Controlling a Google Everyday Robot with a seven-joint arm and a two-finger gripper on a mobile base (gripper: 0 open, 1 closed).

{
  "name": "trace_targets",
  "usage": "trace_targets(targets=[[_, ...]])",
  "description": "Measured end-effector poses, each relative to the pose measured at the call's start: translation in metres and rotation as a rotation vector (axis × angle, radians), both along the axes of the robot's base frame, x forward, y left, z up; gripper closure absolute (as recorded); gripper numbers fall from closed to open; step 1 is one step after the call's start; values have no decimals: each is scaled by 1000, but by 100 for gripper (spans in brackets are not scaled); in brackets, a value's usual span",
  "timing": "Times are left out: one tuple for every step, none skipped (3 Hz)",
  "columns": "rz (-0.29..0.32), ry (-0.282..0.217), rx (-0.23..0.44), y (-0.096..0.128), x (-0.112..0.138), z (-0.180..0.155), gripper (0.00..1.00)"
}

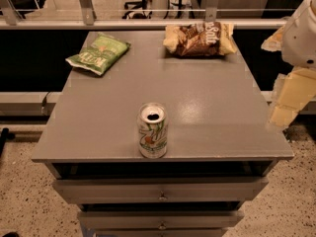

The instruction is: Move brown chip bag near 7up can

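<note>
The brown chip bag [200,39] lies flat at the back right of the grey table top [207,107]; it has a dark brown centre with white lettering and pale yellow ends. The 7up can [152,130] stands upright near the front edge, slightly left of centre, its top opened. My gripper [289,100] hangs at the right edge of the view, beyond the table's right side. It is apart from both the bag and the can and holds nothing that I can see.
A green chip bag [98,53] lies at the back left of the table. Drawers [160,191] sit under the table top. A rail and window ledge [148,23] run behind the table. Speckled floor lies on both sides.
</note>
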State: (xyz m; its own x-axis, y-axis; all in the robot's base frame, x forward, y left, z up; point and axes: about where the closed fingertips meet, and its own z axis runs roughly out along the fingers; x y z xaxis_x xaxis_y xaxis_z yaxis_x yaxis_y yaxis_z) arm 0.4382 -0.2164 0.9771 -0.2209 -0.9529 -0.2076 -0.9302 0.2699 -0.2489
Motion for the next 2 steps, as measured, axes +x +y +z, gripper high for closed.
trace_targets(targets=[[0,0,0,0,0,0,0],[17,-22,45,4,22,-10,0]])
